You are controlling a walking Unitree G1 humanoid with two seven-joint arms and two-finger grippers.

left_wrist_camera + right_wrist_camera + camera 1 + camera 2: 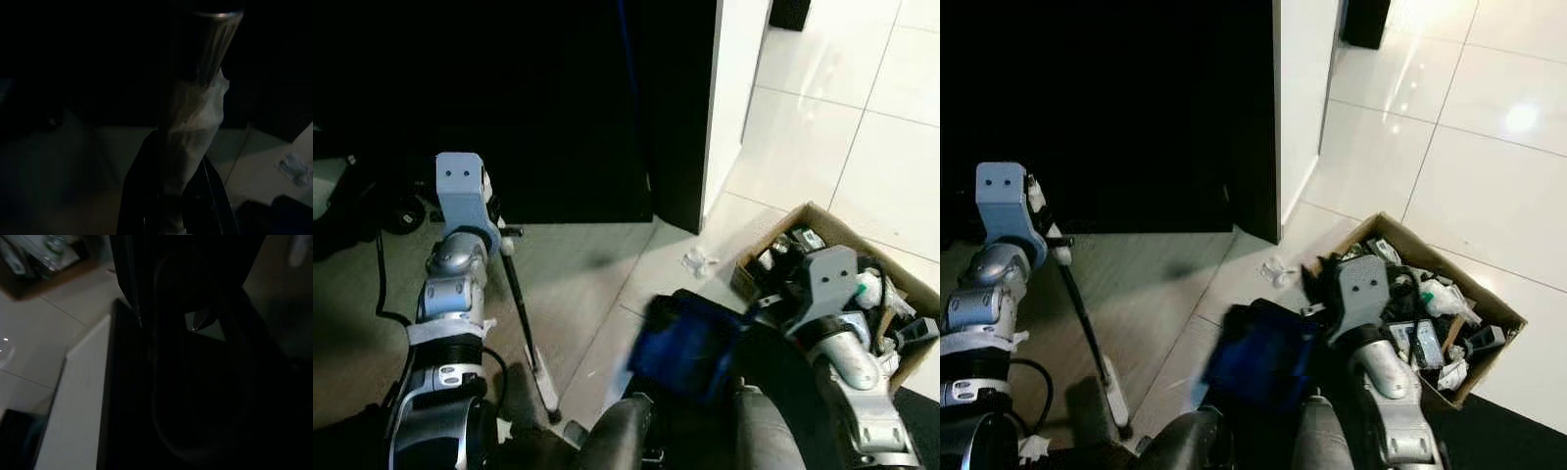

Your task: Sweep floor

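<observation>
My left gripper (171,196) is closed around the broom handle (516,294), its head on the grey floor (578,284) beside me. My right gripper (1317,294) holds a blue dustpan (1263,357); I cannot tell its opening. White tiles (1489,166) lie open beyond the cardboard box (1489,304) and dark cabinet edge (1276,117). No readable writing.

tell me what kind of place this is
Probably a home, at a doorway: glossy white floor tiles meet a dark room past a white door frame, and a cardboard box full of rubbish sits on the floor.
</observation>
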